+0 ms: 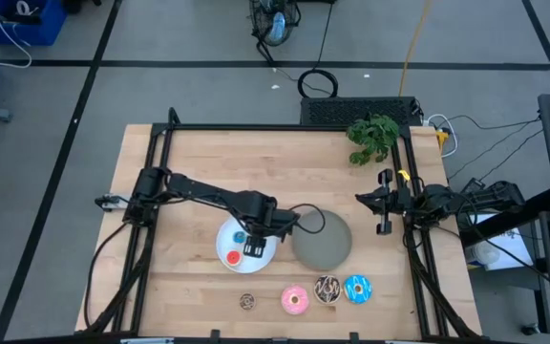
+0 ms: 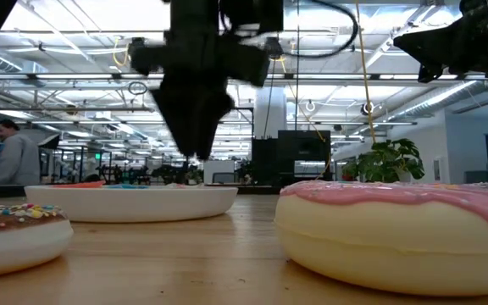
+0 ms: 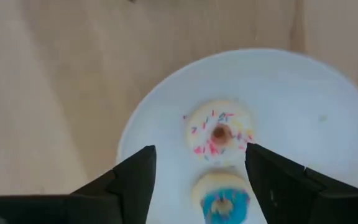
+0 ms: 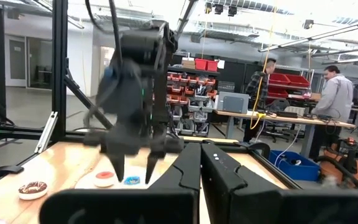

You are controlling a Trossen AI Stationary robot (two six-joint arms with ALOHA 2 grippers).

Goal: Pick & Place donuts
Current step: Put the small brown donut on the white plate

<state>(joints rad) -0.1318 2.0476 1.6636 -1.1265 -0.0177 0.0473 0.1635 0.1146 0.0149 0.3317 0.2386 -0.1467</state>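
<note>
My left gripper (image 3: 199, 151) hangs open over the white plate (image 1: 225, 250). A tiny white-pink sprinkled donut (image 3: 219, 134) lies on the plate between the fingers, clear of both. A tiny blue donut (image 3: 222, 199) and a tiny red one (image 4: 105, 177) lie on the same plate. Near the table's near edge a tiny brown donut (image 1: 247, 302), a pink one (image 1: 296, 301), a chocolate white-drizzled one (image 1: 327, 290) and a bright blue one (image 1: 357, 289) sit in a row. My right gripper (image 1: 385, 203) waits shut by the right edge, holding nothing.
A grey plate (image 1: 323, 241) sits just right of the white plate. A green toy plant (image 1: 373, 137) lies at the far right corner. A black frame rail (image 1: 285, 126) runs round the table. Bare wood lies left of the white plate. People stand in the room behind.
</note>
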